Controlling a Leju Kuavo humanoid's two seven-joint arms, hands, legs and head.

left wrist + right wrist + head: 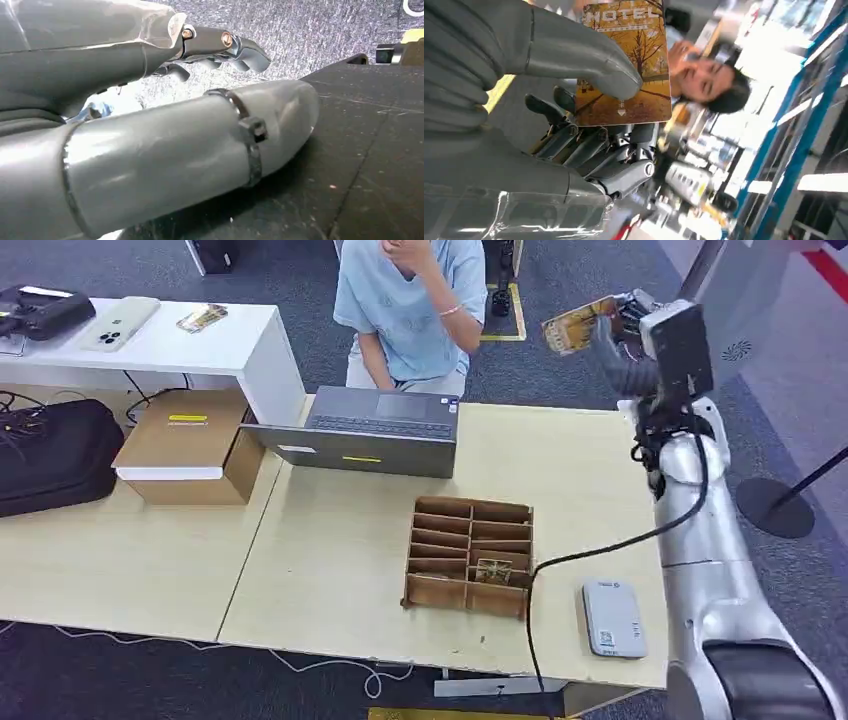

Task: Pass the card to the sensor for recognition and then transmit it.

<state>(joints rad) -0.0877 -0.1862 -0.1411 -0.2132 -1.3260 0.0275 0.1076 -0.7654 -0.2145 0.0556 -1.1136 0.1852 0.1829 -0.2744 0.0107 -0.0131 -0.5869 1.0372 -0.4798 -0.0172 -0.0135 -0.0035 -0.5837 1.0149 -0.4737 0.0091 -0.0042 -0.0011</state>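
My right hand [622, 328] is raised high past the table's far right corner and holds an orange-yellow hotel card [575, 325] toward the person [412, 305] seated behind the laptop. In the right wrist view the thumb [589, 60] presses the card [634, 75], printed "HOTEL" with autumn trees, against the dark fingers [589, 145]. The white sensor box [613, 618] lies on the table near its front right edge, well below that hand. My left hand [165, 145] hangs over dark flooring, fingers extended and holding nothing.
A brown divided cardboard tray [468, 555] with one card in a slot sits mid-table. A black cable [560, 560] runs from my right arm beside it. A grey laptop [365, 430] stands at the back; a cardboard box [185, 445] and a black bag [50, 455] lie left.
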